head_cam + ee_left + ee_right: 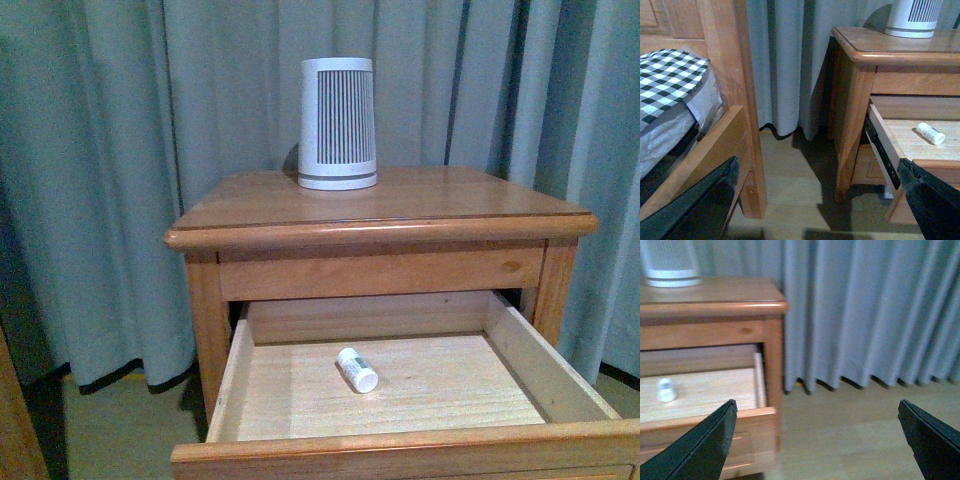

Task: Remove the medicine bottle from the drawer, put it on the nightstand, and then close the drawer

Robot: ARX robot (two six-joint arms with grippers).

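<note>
- Currently the far left of the left wrist view shows a wooden bed frame [747, 100] with checked bedding [667, 75].
- Left gripper [817, 165]: fingers [695, 205] spread wide, nothing between them. It sits outside the cabinet, between the bed and the nightstand [420, 200].
- Grey curtain [120, 150] hangs behind everything.
- White ribbed device [338, 122] stands upright at the back of the nightstand top.
- Drawer [530, 360] is pulled well out, upper slot.
- Medicine bottle [357, 370] lies on its side on the drawer floor, about mid-drawer, touching no wall. Also seen from both wrists [930, 133] [666, 389].
- The bottle is well apart from both grippers, and neither one reaches over the drawer.
- Right gripper [816, 403]: fingers [700, 450] wide apart and empty, off the nightstand's right side over bare floor [850, 430].
- Front view shows neither arm.
</note>
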